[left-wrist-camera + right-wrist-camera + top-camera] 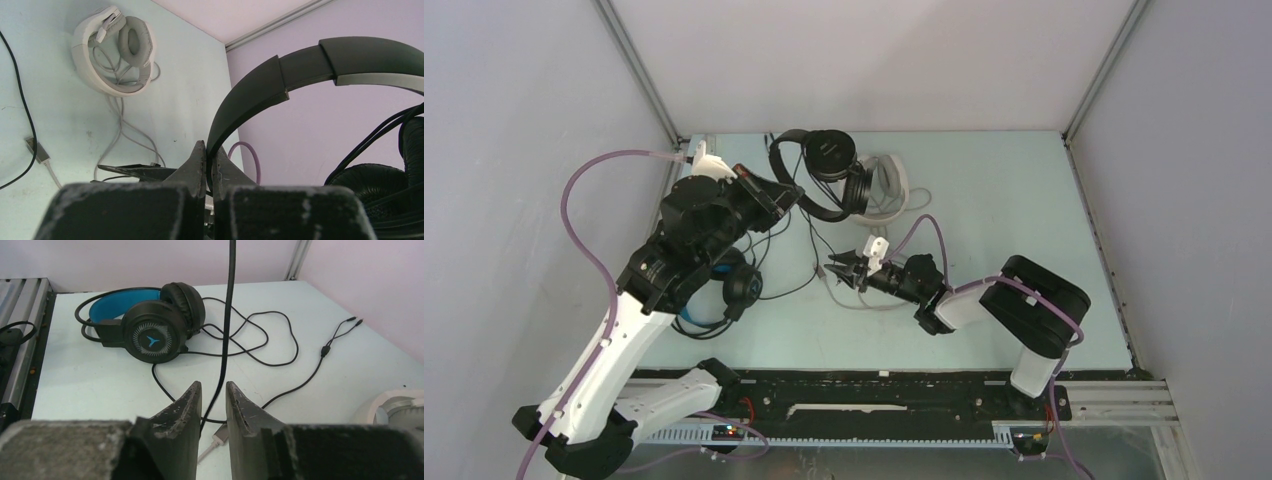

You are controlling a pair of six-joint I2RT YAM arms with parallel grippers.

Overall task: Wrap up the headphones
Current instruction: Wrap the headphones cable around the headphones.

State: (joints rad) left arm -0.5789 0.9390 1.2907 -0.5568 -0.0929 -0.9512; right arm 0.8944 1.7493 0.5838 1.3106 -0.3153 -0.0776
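Headphones with a blue band [724, 290] lie flat on the table [1024, 210], under my left arm and nearer to me than my left pincer [786, 197]. Their loose cord [270, 345] lies in loops beside them.

My left pincer is shut tight on the thin band of the small black headphones [824, 170] and holds them up off the table. The ear cups hang just past my fingers. I think the band is hard and smooth, so it could slip or swing if I move fast. The cups look soft and heavier than the band.

Beyond the left pincer, a little to its right, the white headphones [117, 55] lie on the table with their pale cable [117, 130] in a messy pile.

A hanging cable [229, 315] comes down from above. I think it belongs to the small black headphones. It runs right through the gap of my right pincer [213, 386]. That pincer is open only a little, and the gap is wider than the cable, so I do not think it pinches it. I cannot tell if the cable touches a finger.

The cable looks thin, light and floppy. It will likely bend any way I pull it and slide out of a loose grip. I think a good place to take hold is low on the hanging part, right by my fingers.
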